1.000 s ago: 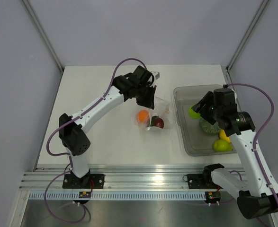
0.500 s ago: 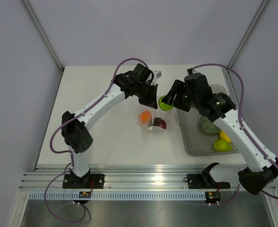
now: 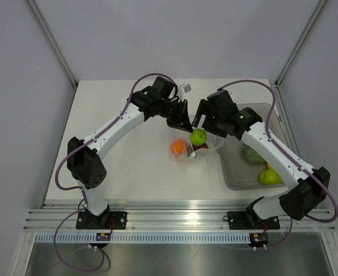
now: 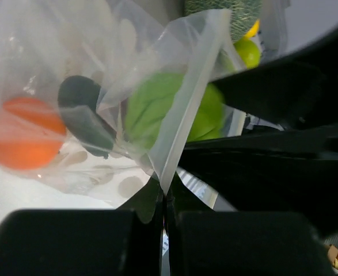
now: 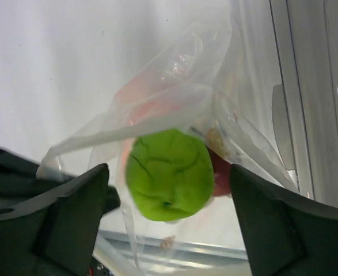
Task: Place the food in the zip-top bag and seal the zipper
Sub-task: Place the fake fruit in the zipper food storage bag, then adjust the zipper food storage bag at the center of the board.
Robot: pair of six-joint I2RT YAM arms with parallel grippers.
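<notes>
The zip-top bag (image 3: 208,144) lies mid-table, mouth held up. My left gripper (image 3: 183,119) is shut on its zipper rim (image 4: 183,123); the closed jaws pinch the clear strip in the left wrist view (image 4: 166,195). My right gripper (image 3: 202,123) hovers over the mouth, open, its fingers (image 5: 71,213) wide apart. A green round (image 3: 198,136) sits free between them at the bag mouth (image 5: 169,172), touching neither finger. An orange (image 3: 178,147) and a dark red plum (image 5: 220,175) are inside the bag. The netted melon (image 3: 253,153) is in the tub.
A grey translucent tub (image 3: 231,172) stands right of the bag and holds the melon, a green round (image 3: 267,176) and a yellow piece (image 3: 270,167). Both arms meet above the table's middle. Grey walls stand at the left, back and right.
My right arm swung left from the tub with a green round to above the bag, then opened; the round is now loose at the mouth. My left gripper kept hold of the rim.
</notes>
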